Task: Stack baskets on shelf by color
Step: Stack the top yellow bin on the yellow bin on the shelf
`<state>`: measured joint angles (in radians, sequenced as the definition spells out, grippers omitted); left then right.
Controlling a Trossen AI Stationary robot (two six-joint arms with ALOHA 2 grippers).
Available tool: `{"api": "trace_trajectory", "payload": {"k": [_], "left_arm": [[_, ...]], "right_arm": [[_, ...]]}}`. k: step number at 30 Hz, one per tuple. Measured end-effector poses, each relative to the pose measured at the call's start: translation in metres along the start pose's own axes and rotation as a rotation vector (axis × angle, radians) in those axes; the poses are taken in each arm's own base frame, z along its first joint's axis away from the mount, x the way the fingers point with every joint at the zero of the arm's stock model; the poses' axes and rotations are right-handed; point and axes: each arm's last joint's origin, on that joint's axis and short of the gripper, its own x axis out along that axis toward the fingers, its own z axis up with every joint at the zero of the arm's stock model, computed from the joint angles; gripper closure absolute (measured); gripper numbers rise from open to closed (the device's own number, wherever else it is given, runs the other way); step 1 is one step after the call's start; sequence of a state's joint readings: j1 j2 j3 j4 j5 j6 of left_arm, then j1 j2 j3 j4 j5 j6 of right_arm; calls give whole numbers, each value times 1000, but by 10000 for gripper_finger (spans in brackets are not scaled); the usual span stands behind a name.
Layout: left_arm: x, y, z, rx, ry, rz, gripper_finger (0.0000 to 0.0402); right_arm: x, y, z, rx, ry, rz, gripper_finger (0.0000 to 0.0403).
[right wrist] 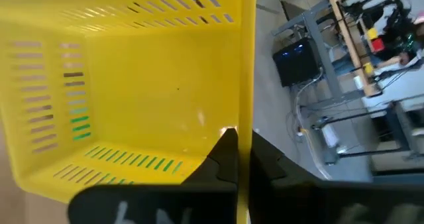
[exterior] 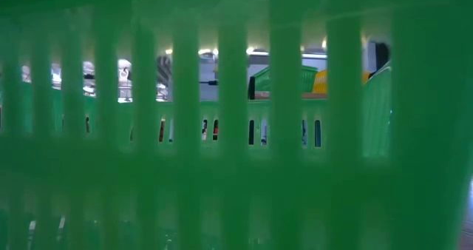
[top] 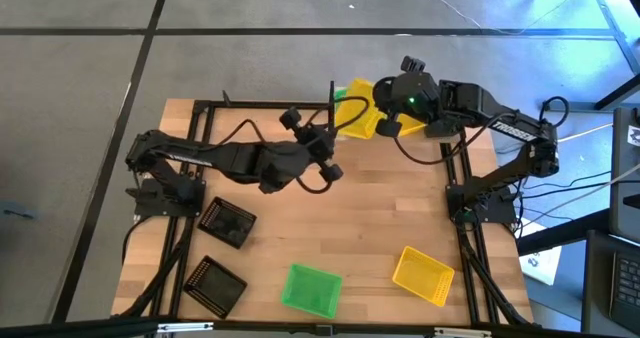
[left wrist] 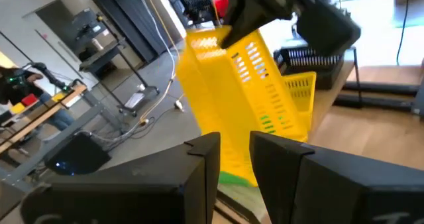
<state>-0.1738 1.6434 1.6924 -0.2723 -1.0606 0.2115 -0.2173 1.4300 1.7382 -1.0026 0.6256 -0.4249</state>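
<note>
My right gripper [right wrist: 244, 159] is shut on a yellow basket [top: 358, 108] and holds it tilted in the air over the table's far edge, by the shelf's black post [top: 331, 98]. Below and behind it show a green basket [left wrist: 235, 179], another yellow basket [left wrist: 299, 91] and a black basket [left wrist: 311, 55]. My left gripper [left wrist: 235, 159] stands open just near-left of the held basket, with nothing between its fingers. In the low view a green basket [exterior: 222, 169] fills the picture; through its slots a green basket [exterior: 284, 78] shows farther off. My right gripper pinches the yellow basket's side wall at its rim [right wrist: 246, 121], one finger [right wrist: 225, 154] inside the basket and one outside. The fingers come from the table's right, slanting down. The basket is lifted clear and tipped, its open side toward the right arm.
On the near half of the table lie two black baskets [top: 227, 221] [top: 215, 283], a green basket [top: 310, 288] and a yellow basket [top: 423, 275]. The bare tabletop [top: 380, 208] lies between them and the arms. Desks and equipment stand in the room beyond.
</note>
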Motion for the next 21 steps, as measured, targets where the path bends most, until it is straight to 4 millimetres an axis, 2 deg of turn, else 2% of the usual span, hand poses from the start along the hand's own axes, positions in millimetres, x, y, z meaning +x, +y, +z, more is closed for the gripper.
{"api": "trace_trajectory", "payload": {"k": [4, 8, 15, 21], "left_arm": [[-9, 6, 4, -11, -11, -2, 324], [-16, 16, 10, -42, -26, 9, 324], [-16, 18, 10, -47, -27, 15, 324], [-17, 19, 11, -52, -27, 15, 324]], "right_arm": [[2, -14, -11, -51, 24, 31, 403], [0, -34, -27, -100, -25, 140, 403], [5, -65, -52, -253, 17, 178, 403], [13, -85, -73, -246, 2, 276, 403]]}}
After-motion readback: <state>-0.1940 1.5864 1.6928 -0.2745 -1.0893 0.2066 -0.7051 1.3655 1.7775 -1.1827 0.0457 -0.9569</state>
